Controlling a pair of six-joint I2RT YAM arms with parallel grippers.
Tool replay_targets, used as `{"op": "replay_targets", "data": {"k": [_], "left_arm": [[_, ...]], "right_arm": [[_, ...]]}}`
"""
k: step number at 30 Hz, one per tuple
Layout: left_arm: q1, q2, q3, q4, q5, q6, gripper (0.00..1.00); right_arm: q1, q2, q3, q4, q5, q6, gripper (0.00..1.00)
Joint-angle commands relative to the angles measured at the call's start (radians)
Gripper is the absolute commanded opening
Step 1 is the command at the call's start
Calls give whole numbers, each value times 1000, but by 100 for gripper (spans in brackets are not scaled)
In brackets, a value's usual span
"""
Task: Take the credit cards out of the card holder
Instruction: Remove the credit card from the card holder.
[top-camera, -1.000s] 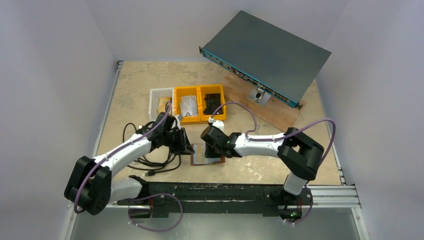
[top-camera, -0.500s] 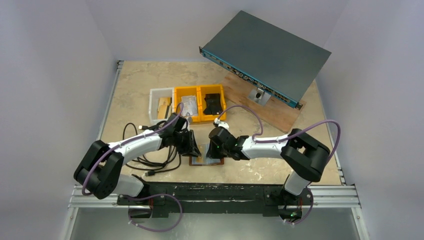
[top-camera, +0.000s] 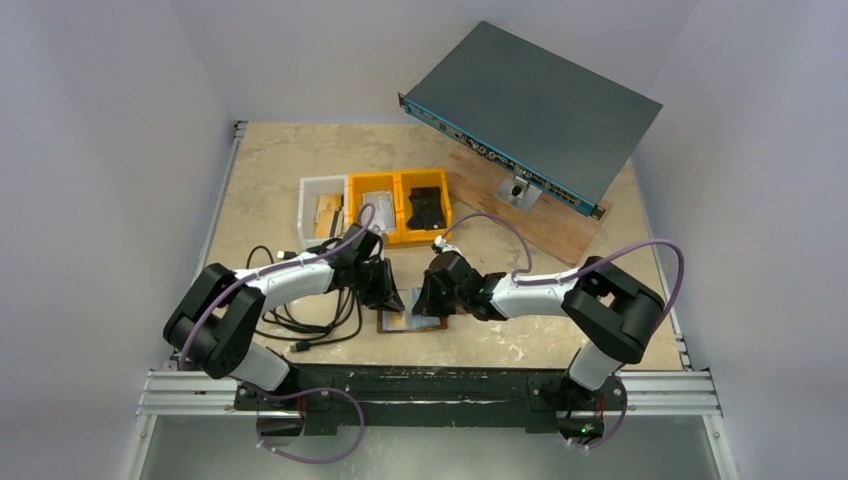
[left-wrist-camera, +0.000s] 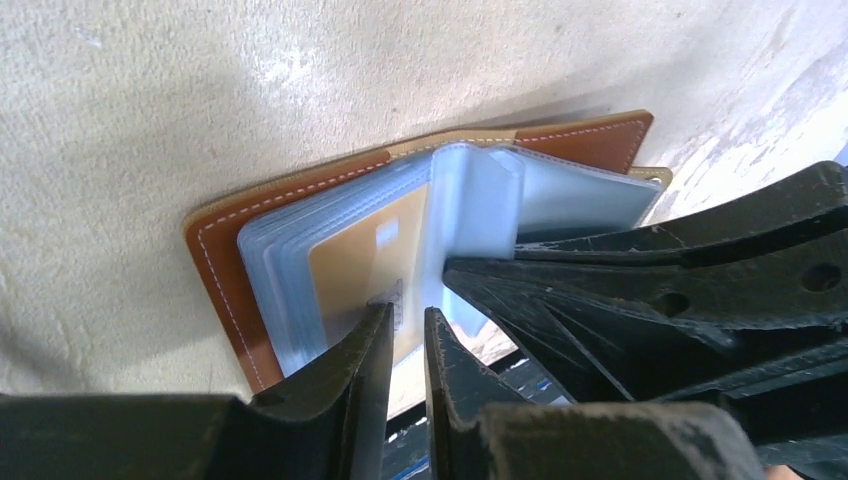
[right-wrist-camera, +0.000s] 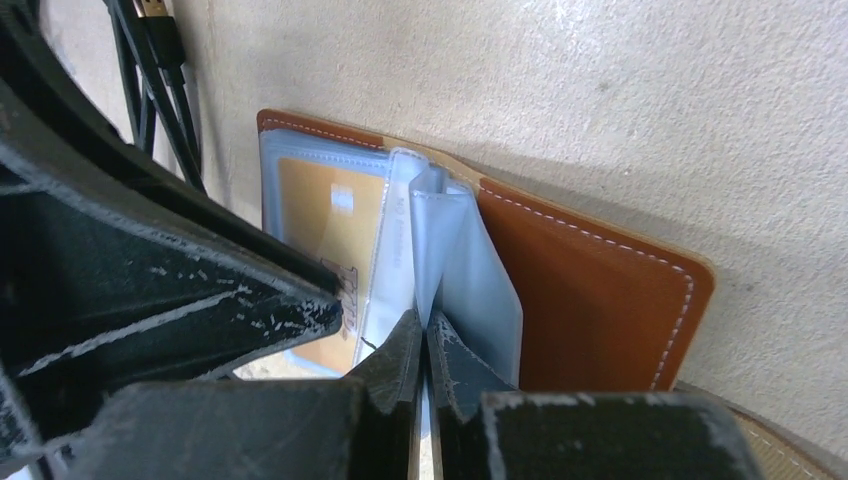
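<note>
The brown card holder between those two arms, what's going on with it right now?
Both arms are working on the card holder, which lies open on the table. The right gripper is shut on a clear pocket leaf and holds it upright, away from the other pockets. The left gripper has its fingertips a narrow gap apart at the edge of a gold credit card that sits in its pocket. Whether it grips the card cannot be told; the card is not yet out.
</note>
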Motion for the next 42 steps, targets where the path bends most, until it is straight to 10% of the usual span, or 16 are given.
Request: {"op": "replay_targets", "data": {"k": [1, 11, 32, 42], "left_arm": [[-4, 32, -8, 43, -30, 3, 16], [-5, 84, -24, 23, -93, 8, 0], [-20, 49, 13, 46, 20, 40, 0], [-20, 70, 36, -87, -189, 60, 0]], "right_arm": [[-32, -26, -63, 9, -90, -12, 3], [-82, -112, -91, 61, -167, -10, 11], [-84, -42, -54, -69, -54, -48, 0], [-84, -25, -98, -39, -68, -30, 0]]}}
